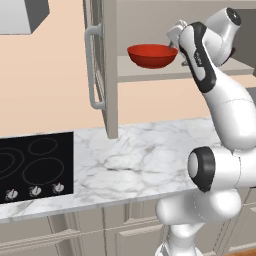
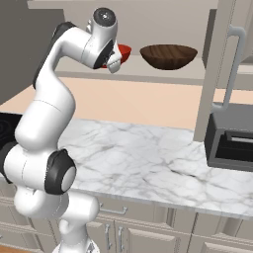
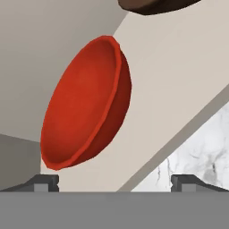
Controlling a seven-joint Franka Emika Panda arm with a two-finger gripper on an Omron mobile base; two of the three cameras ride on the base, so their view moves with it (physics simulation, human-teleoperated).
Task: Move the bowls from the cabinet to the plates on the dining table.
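Kitchen cabinet shelf (image 1: 150,74): our fingers (image 3: 115,181), spread apart, near the red bowl (image 3: 85,105); rigid, glossy, likely slippery, best pinched at its rim.

White jointed arm with dark bands

The arm (image 1: 227,117) is built of smooth, glossy white rounded segments, with black rings and black end caps at its joints. Its gripper (image 3: 114,181) ends in two small dark, blocky fingertips (image 3: 44,181) with lighter grey faces.
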